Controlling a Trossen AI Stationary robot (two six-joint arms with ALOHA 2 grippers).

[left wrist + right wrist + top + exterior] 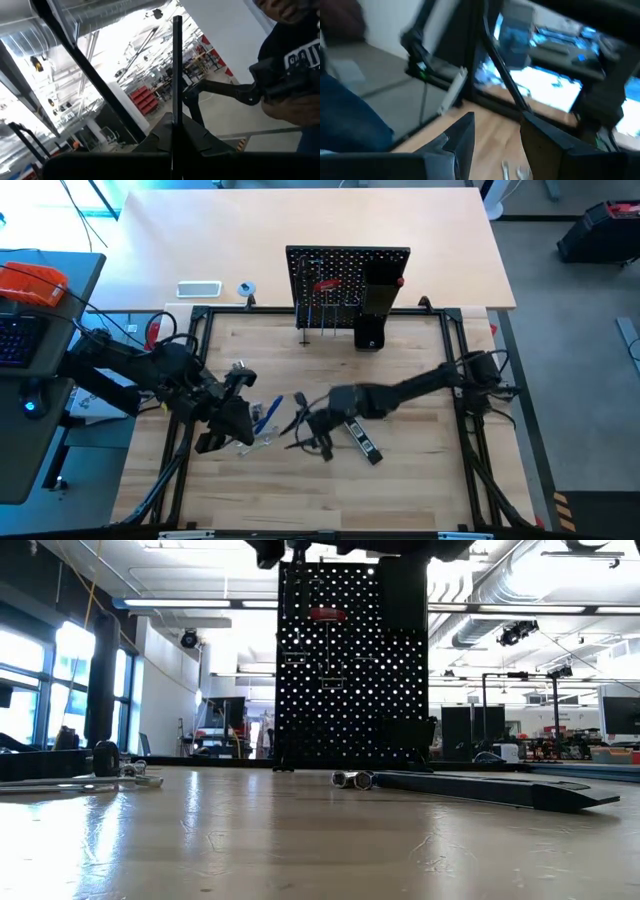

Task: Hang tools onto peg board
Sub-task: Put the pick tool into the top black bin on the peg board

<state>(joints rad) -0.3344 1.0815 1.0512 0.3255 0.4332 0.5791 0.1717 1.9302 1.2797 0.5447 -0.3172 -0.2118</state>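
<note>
Wooden tabletop (400, 480), peg board (347, 285) upright at its far edge. Left gripper (235, 415) pinches a thin black rod (177, 75), perhaps a hex key. Right gripper (312, 432) hangs half-open, empty, near the black-and-silver bar (362, 440).

A hall with big bright windows (40, 680) (left side), ceiling strip lights (180, 603), grey floor (570, 330).

One peg board (330, 275), two grippers (dark)

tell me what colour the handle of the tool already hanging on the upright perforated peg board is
Red; the hanging tool's handle shows best in the low view.
</note>
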